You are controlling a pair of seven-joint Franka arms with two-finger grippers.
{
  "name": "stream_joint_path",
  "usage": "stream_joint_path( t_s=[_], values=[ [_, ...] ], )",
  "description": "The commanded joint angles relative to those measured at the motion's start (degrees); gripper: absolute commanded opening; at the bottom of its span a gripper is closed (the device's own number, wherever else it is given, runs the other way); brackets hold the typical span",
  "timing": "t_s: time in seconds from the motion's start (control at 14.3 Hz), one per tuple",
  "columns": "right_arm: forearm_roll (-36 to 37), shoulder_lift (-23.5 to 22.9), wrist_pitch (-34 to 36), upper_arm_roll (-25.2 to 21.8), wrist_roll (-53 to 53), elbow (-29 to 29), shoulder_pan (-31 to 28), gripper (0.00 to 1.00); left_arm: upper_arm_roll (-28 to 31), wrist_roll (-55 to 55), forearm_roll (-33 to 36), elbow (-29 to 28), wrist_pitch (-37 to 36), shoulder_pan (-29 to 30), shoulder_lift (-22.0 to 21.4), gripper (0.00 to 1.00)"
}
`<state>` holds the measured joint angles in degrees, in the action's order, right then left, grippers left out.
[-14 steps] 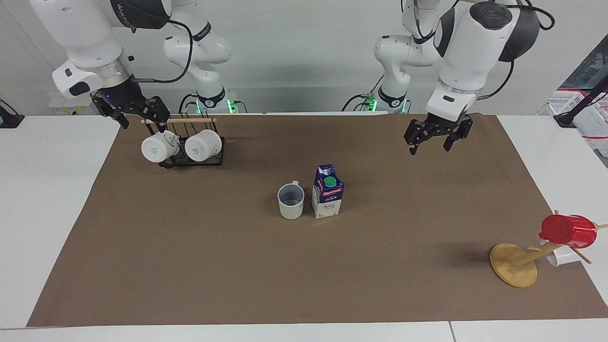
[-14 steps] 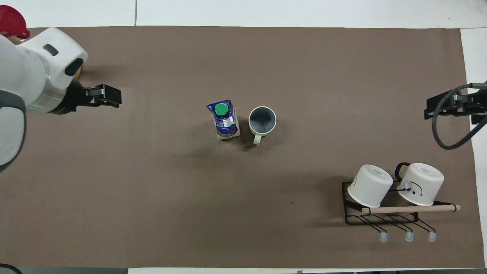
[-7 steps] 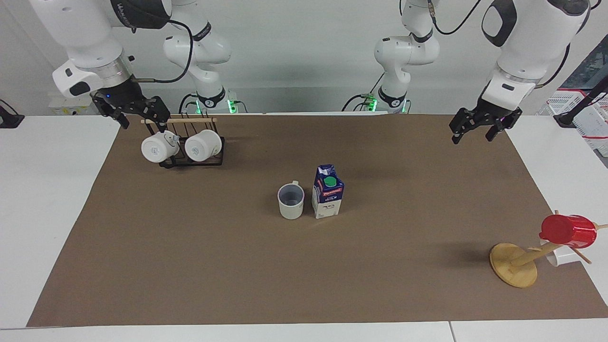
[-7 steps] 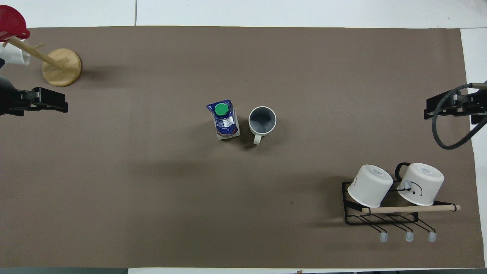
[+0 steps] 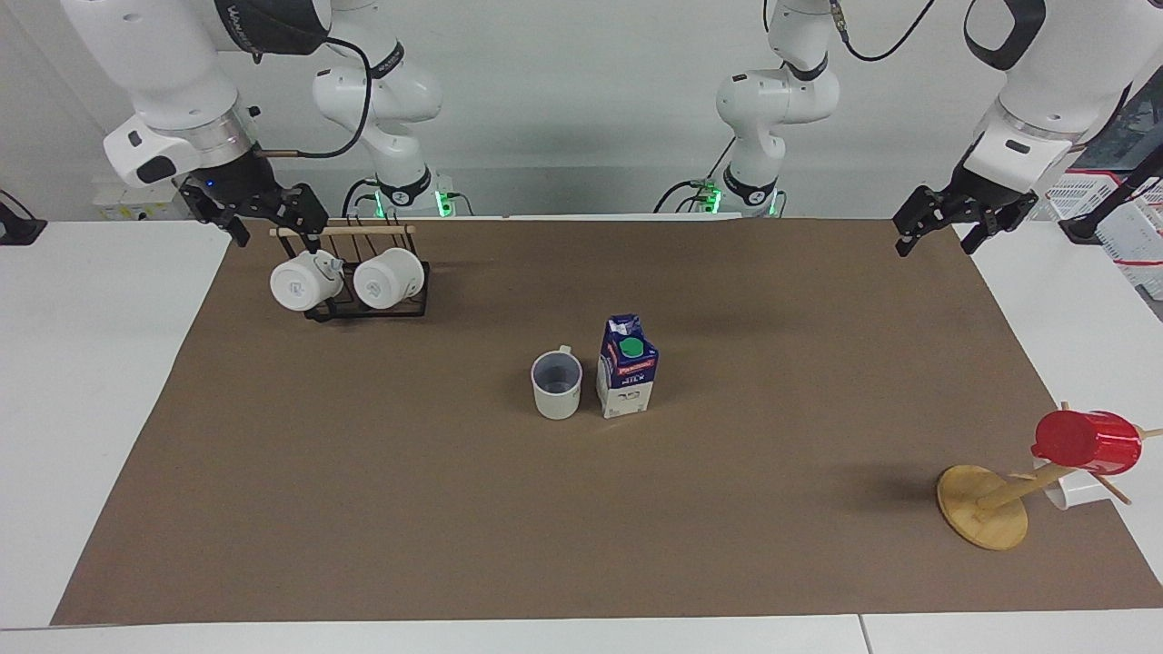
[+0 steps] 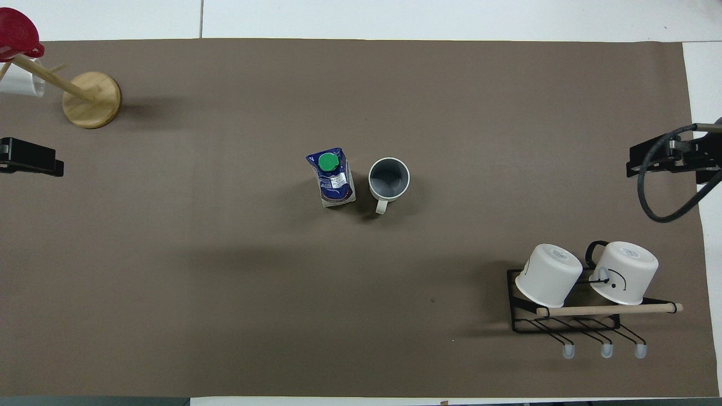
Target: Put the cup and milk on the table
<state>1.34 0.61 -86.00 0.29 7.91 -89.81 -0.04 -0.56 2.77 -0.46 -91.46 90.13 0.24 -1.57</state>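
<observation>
while the cup (image 5: 556,385) and the milk (image 5: 627,378) stand side by side in the middle of the brown paper on the surface (image 5: 91,381), the left pincer (image 5: 959,224) has pulled back. a second ago it hung over the paper nearer the milk; now it is up over the paper's edge at the left arm's end, released and holding nothing. the right pincer (image 5: 262,211) has not moved; it waits over the mug rack (image 5: 363,272), released too. both things look set down, so the job seems done.
</observation>
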Motion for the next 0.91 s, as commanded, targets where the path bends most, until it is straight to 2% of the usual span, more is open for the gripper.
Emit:
stream_joint_path(
  t_s=[0.0, 0.84],
  values=[
    [-0.4, -0.3, 0.2, 0.5, 1.0, 0.9, -0.2, 1.00, -0.7, 1.3, -0.4, 2.9, -3.5, 0.6, 0.3, 1.00],
    [-0.4, -0.4, 0.1, 0.5, -0.3, 0.9, -0.4, 1.00, -0.8, 1.0, -0.9, 2.3, -2.3, 0.6, 0.1, 1.00]
  ],
)
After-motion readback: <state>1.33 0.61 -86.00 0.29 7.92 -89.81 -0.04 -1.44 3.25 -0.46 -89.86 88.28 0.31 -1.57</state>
